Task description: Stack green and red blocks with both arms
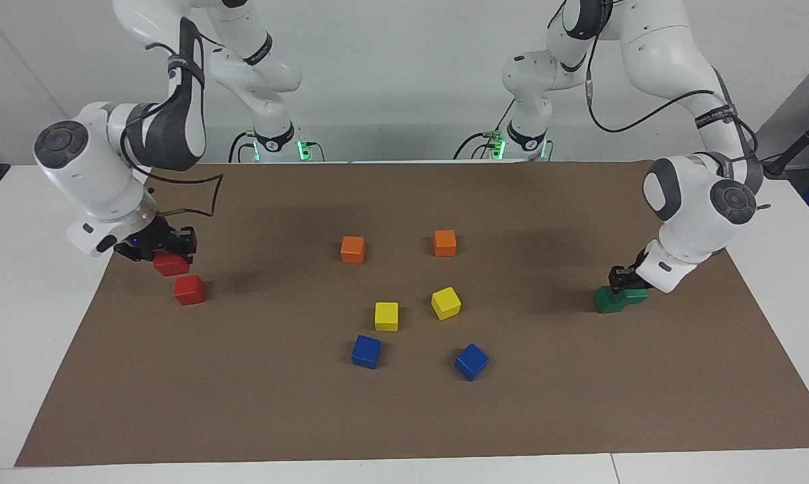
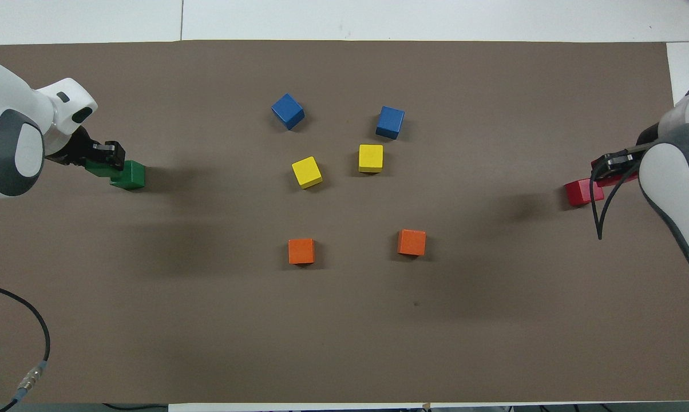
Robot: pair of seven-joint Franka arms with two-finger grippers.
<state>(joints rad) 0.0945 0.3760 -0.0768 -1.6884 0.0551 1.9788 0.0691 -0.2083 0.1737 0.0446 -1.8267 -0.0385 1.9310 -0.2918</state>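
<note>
Blocks go on top of blocks, so I must line each one up square and set it down slowly before I let go. My left hand [image 2: 105, 155] is closed on a green block [image 1: 634, 294], low over the other green block [image 1: 609, 300] at the left arm's end of the bench [image 1: 579, 417]; I think it sits a little off to one side. My right hand [image 1: 156, 246] is closed on a red block [image 1: 171, 263], up in the air at the right arm's end. The other red block [image 1: 189, 290] lies on the bench just beside it, not under it, so I should slide over first.
</note>
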